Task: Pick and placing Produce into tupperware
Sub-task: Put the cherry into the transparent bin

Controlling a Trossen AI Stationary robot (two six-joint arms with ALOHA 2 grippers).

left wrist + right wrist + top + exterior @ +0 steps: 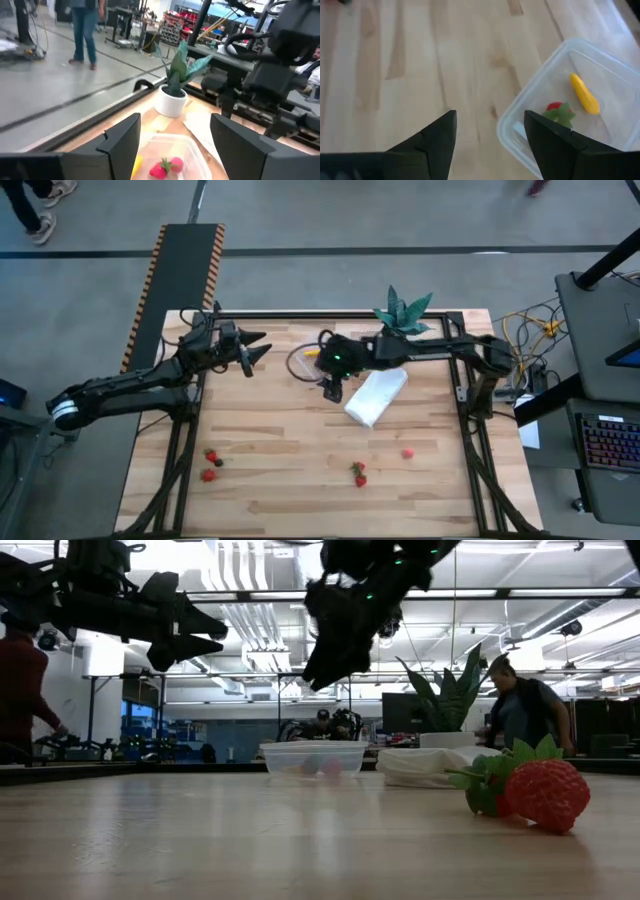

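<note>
Tupperware (303, 363): clear squarish tub near the far edge of the table (280, 470), just beside the folded white cloth (377, 396); thin-walled, judged very light, likely to skid if nudged.
Contents of tub: 1 yellow piece (584, 93); 1 red piece with green top (559, 112); in the left wrist view a second red piece seems to lie against it.
Loose produce: 2 red pieces (210, 465) near the front left of the table; 2 more (359, 474) front centre; 1 pink-red piece (408, 452) to the right, well apart from the tub; 1 strawberry (540, 794) large in the low view.
Handling, judged: tiny, light, firm toy fruit; rounded and probably slick, apt to roll or squirt from a pinch; leafy top soft and poor for gripping; best taken across the widest part of the red body, fingers straddling from above.
Right end effector (333, 387): raised over the near edge of the tub; fingers spread, nothing between them.
Left end effector (255, 350): raised left of the tub, pointing toward it; fingers spread, empty.
Potted plant (403, 314): behind the cloth; not produce.
</note>
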